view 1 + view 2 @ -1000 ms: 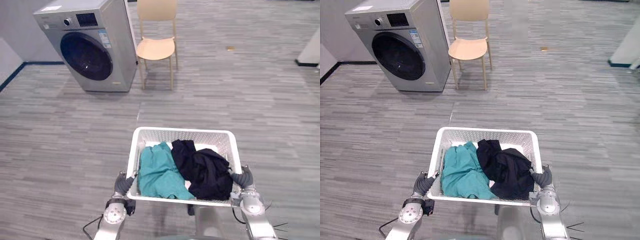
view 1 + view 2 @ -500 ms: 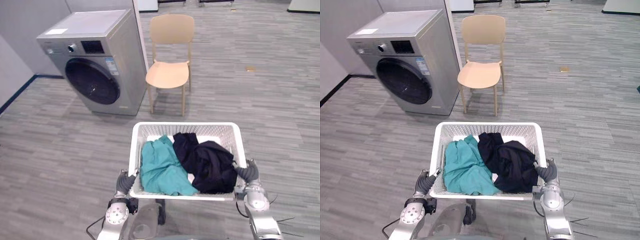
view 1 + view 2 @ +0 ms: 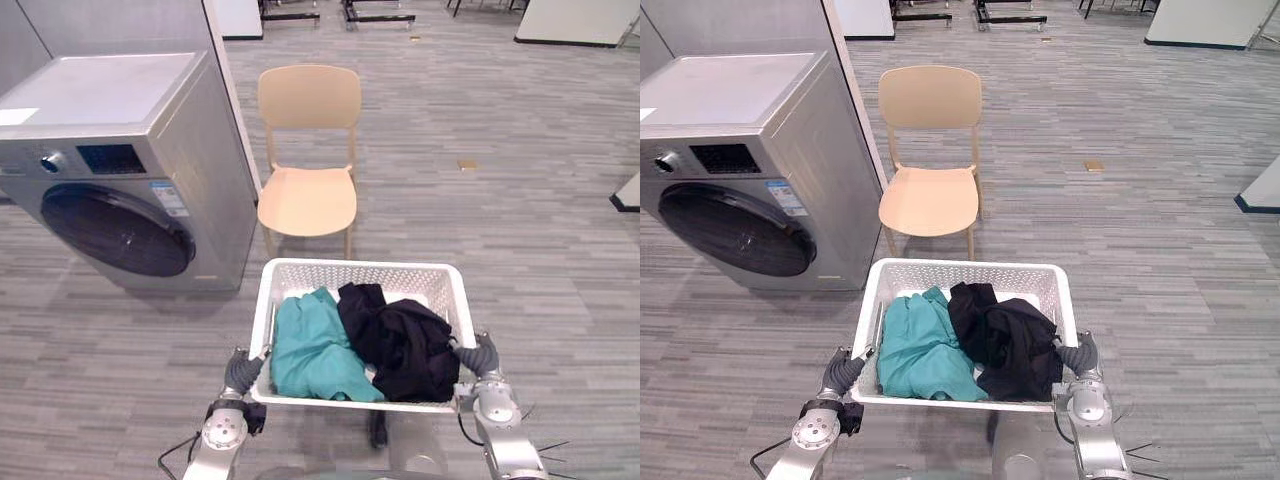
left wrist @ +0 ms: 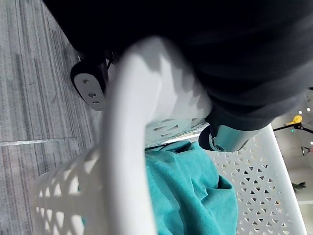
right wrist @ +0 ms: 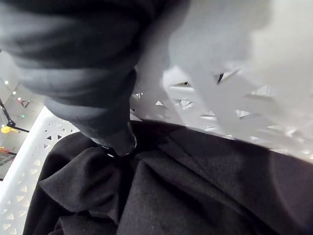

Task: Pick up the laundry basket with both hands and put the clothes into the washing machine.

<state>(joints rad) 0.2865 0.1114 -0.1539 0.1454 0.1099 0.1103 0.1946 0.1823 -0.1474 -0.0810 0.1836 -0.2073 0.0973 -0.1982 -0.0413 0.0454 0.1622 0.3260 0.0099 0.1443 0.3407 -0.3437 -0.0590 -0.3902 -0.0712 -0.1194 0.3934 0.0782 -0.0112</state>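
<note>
**Presently: basket up in both hands, washer ahead-left**

Load. White perforated laundry basket (image 3: pixel 355 265) is carried clear of the floor (image 3: pixel 520 230), low and centred in the eye views, level or near it. Inside lie two pieces: teal garment (image 3: pixel 311 350) crumpled on the robot's left half, black garment (image 3: pixel 402 343) heaped on the right half. They touch along the middle, and the black one stands a little higher. Both sit below the rim, nothing hanging over.

Hands. Left hand (image 3: pixel 243 371) is at the basket's left side rim, towards the near corner. Its wrist view has the rim running right under the dark cover, with one dark fingertip (image 4: pixel 219 141) hooked over the edge and pointing down inside, just above the teal cloth. Right hand (image 3: pixel 483 355) is at the right side rim, opposite. Its wrist view shows the same hook over the edge, the tip close against the black cloth. So both are clamped on the rim. The fingers below the rim are hidden and I cannot say how they lie.

Surroundings. Silver washing machine (image 3: pixel 130 150) stands ahead on the robot's left, its round dark door (image 3: pixel 116 231) closed. Pale wooden chair (image 3: pixel 308 198) stands just beside the machine's right flank, seat facing the robot, directly beyond the basket's far rim. Small tan scrap (image 3: pixel 467 164) lies on the grey plank floor, well to the chair's right.
</note>
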